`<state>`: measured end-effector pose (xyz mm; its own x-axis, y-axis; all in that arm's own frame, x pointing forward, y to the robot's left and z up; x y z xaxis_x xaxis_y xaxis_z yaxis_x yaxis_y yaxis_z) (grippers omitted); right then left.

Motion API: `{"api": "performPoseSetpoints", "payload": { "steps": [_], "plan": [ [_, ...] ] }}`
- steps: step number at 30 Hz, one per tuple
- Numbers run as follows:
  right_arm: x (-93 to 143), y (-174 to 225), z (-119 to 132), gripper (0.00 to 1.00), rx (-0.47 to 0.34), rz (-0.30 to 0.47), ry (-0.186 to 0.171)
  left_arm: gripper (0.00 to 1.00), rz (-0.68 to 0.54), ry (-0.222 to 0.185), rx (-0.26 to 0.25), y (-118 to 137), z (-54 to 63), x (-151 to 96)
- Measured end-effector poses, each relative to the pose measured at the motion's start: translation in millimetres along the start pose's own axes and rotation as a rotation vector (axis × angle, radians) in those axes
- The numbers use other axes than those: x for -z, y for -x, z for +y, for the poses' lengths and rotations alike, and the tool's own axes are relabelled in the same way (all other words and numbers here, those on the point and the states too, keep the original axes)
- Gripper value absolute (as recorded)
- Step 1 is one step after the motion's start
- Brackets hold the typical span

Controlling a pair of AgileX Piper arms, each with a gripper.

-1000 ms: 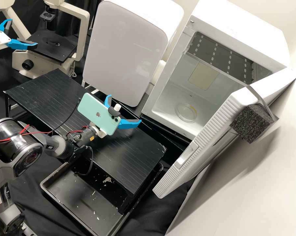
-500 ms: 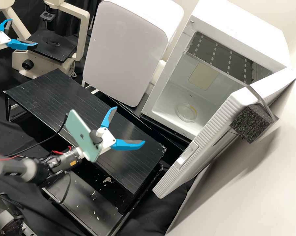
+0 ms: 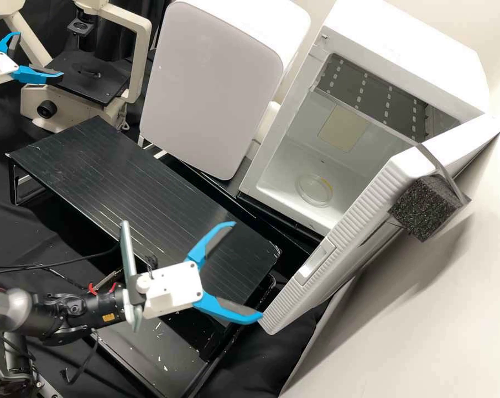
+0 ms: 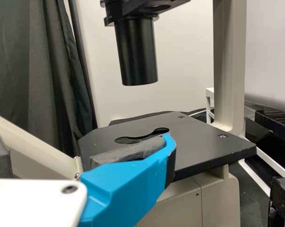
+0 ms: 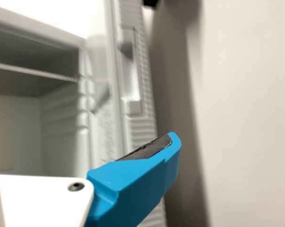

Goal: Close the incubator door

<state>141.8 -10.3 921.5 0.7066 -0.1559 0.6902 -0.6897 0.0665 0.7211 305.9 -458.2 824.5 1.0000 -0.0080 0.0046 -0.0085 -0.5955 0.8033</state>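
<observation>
Right gripper: (image 3: 247, 271) spread wide, its two fingers well apart, at the near right end of the black platform; one fingertip lines up with the door's near end in the high view, touching or not I cannot tell.
Green phone: (image 3: 127, 276) mounted just behind that gripper, seen nearly edge-on.
Black platform: (image 3: 123, 177) left of the door, running from far left to near right.
Dark tray: (image 3: 145, 354) at the near side, partly under the platform.
Incubator door: (image 3: 366, 210) standing wide open, slanting out toward the near side.
Door handle: (image 3: 316, 262) on the ribbed edge.
Foam block: (image 3: 421, 207) black, at the door's outer right side, held by a strap.
Incubator: (image 3: 405, 50) at the far right, its inside exposed.
Round dish: (image 3: 314, 189) clear, on the incubator's floor.
White cabinet: (image 3: 211, 88) left of the incubator, front panel shut.
Microscope: (image 3: 139, 61) at the far left.
Left gripper: (image 3: 40, 55) fingers apart, beside the microscope's black stage (image 4: 194, 151).
</observation>
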Motion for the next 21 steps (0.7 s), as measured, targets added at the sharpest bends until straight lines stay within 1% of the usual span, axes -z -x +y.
{"api": "performPoseSetpoints", "payload": {
  "steps": [4, 7, 8, 11, 12, 14, 17, 21],
  "plan": [
    [-10.9, -14.4, -8.6, 1.00, 0.030, -0.052, 0.011, 1.00, 0.000, 0.000, 0.000, 0.0, 0.0, 0.0],
    [-16.6, -27.1, -14.8, 1.00, 0.046, -0.073, 0.020, 1.00, 0.000, 0.000, 0.000, 0.0, 0.0, 0.0],
    [-19.1, -31.8, -17.3, 1.00, 0.053, -0.084, 0.027, 1.00, 0.000, 0.000, 0.000, 0.0, 0.0, 0.0],
    [-28.7, -45.1, -19.9, 1.00, 0.047, -0.117, 0.067, 1.00, 0.000, 0.000, 0.000, 0.0, 0.0, 0.0],
    [-32.6, -47.8, -20.5, 1.00, 0.046, -0.135, 0.071, 1.00, 0.000, 0.000, 0.000, 0.0, 0.0, 0.0],
    [-38.4, -52.6, -19.7, 1.00, 0.030, -0.162, 0.075, 1.00, 0.000, 0.000, 0.000, 0.0, 0.0, 0.0],
    [-41.4, -54.8, -17.8, 1.00, 0.010, -0.181, 0.070, 1.00, 0.000, 0.000, 0.000, 0.0, 0.0, 0.0],
    [-41.3, -55.0, -17.7, 1.00, 0.009, -0.180, 0.070, 1.00, 0.000, 0.000, 0.000, 0.0, 0.0, 0.0]
  ]
}}
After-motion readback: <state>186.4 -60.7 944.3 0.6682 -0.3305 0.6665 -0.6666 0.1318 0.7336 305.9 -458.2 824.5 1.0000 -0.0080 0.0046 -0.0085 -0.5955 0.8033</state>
